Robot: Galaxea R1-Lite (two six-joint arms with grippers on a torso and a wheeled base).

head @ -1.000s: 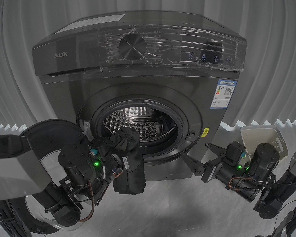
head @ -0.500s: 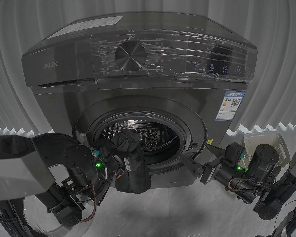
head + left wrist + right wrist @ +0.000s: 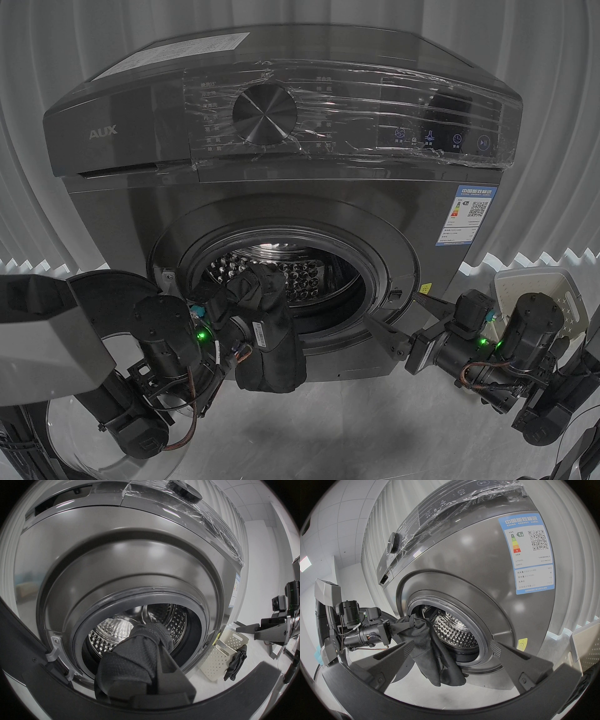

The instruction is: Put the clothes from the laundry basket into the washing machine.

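step in hand: loading, as I judge it; one garment is at the mouth, not yet in
left claw (image 3: 232, 299): clamped on the bunched top of a black fabric garment (image 3: 270, 350), just at the lower left of the opening
garment position: top fold level with the grey rubber door seal (image 3: 93, 617); long tail hangs outside, down over the front of the dark grey front-loading washing machine (image 3: 250, 194)
perforated steel drum (image 3: 300, 275): I see no clothes in the part that shows
round door (image 3: 103, 294): swung open to the left, beside the left arm
right claw (image 3: 406, 315): fingers apart, nothing between them, low at the right of the opening
white perforated plastic laundry basket (image 3: 218, 658): on the floor right of the machine, a second black garment (image 3: 236, 664) draped over its rim
next move, my call: push the left claw deeper past the seal before letting go, so the tail follows in
risk: released here, I expect the hanging weight to drag the garment out to the floor
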